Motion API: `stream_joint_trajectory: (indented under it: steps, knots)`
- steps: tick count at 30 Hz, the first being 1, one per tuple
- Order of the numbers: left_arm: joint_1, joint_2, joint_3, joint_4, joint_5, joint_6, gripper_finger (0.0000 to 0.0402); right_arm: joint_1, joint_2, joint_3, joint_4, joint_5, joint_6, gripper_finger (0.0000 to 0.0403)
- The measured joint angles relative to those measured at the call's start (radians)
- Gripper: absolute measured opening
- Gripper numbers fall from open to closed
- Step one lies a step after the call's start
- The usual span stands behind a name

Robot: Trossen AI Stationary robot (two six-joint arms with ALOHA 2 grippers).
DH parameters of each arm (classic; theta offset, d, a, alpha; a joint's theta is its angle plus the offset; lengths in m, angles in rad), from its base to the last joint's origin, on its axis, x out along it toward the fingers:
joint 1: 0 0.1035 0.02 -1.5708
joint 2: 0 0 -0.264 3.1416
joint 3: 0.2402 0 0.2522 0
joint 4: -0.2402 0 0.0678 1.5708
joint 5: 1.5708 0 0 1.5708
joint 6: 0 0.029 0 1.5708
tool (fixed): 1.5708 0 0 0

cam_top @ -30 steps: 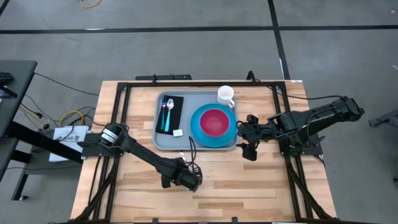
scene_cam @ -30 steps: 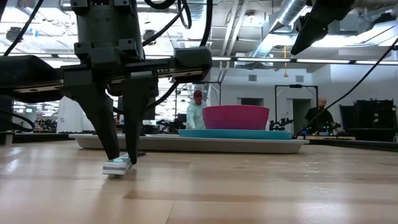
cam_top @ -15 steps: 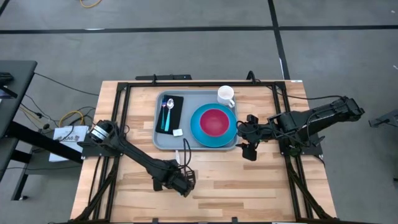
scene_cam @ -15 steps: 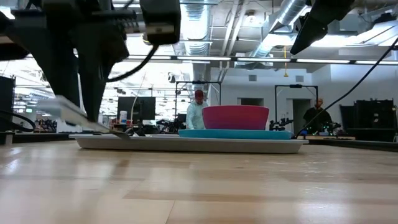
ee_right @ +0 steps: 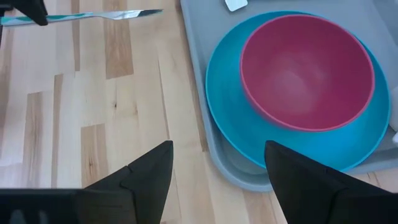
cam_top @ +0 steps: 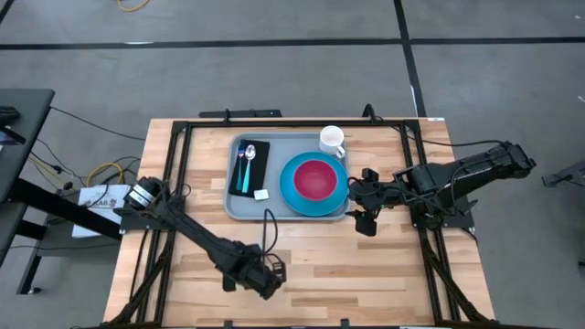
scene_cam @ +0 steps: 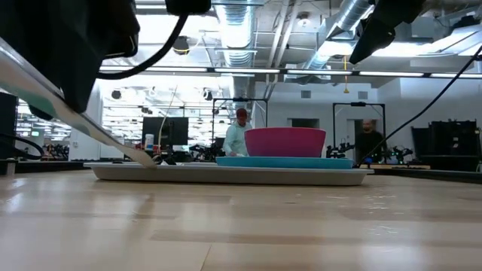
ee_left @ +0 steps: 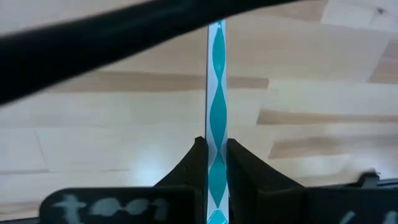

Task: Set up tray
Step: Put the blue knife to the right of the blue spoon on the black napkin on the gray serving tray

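The grey-blue tray (cam_top: pixel 236 208) lies at the table's far middle. It carries a blue plate (cam_top: pixel 292 199) with a pink bowl (cam_top: pixel 317 179), a white mug (cam_top: pixel 331 140), and a black napkin (cam_top: pixel 258 174) with two pieces of cutlery (cam_top: pixel 245 163). My left gripper (cam_top: pixel 271 267) is near the table's near edge, on the near side of the tray, and is shut on a knife with a teal-and-white handle (ee_left: pixel 216 93). The knife's metal end (ee_right: pixel 134 13) points toward the tray. My right gripper (ee_right: pixel 217 180) hovers open beside the tray's right edge. My left gripper pinches the knife's patterned handle (ee_left: pixel 216 146) between its two fingers (ee_left: pixel 198 163), well in from the handle's free end. The knife lies across the fingertips, sticking out on both sides. In the low view it slants down toward its metal tip (scene_cam: pixel 147 159); whether the tip touches anything I cannot tell.
A small white piece (cam_top: pixel 262 194) lies on the tray beside the napkin. A black frame (cam_top: pixel 183 137) runs around the tabletop. Bare wood (cam_top: pixel 366 274) lies between the tray and the near edge. People stand in the room behind (scene_cam: pixel 238 135).
My left gripper has moved toward the near edge and slightly left, rising and tipping. The knife, which lay on the table under the downward-pointing fingers a second ago, has come up with it and now slants toward the tray. The right arm has kept still.
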Motion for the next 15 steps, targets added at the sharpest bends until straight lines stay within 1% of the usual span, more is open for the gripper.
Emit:
stream_joint_trajectory:
  steps: [3, 7, 12, 15]
  knots:
    - [-0.012, 0.0, 0.005, 0.01, 0.0, -0.007, 0.0016, 0.0, 0.0, 0.0, 0.0, 0.0, 0.0, 0.0244]
    - [-0.019, 0.0, 0.047, -0.05, -0.012, -0.009, 0.0016, 0.0, 0.0, 0.0, 0.003, 0.0, 0.0, 0.0244]
    - [-0.021, 0.0, 0.14, -0.205, -0.048, -0.002, 0.0016, 0.0, 0.0, 0.0, 0.027, 0.0, 0.001, 0.0244]
    - [-0.021, -0.001, 0.187, -0.312, -0.092, 0.001, 0.0016, 0.0, 0.0, 0.0, 0.03, 0.0, 0.001, 0.0244]
